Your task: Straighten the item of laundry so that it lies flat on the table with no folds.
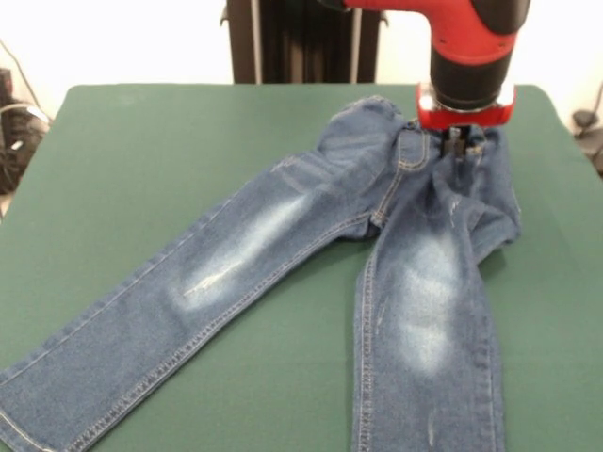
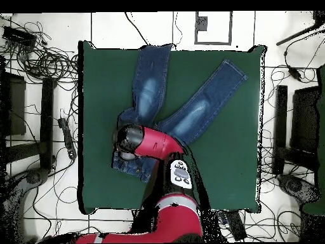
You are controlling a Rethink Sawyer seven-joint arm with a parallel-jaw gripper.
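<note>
With my gripper [image 1: 460,143] down at the waistband of the jeans [image 1: 415,273] (jaws shut on the denim), legs splayed across the table [image 1: 141,141], I'd drag that bunched waist outward slowly

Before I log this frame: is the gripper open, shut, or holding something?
Gripper: down on the waistband area of the jeans; it is shut, gripping the denim.

Jeans [image 1: 377,245] on the table [image 1: 141,151], waistband toward the pedestal, legs spread apart, hand [image 1: 459,143] on waistband
</note>
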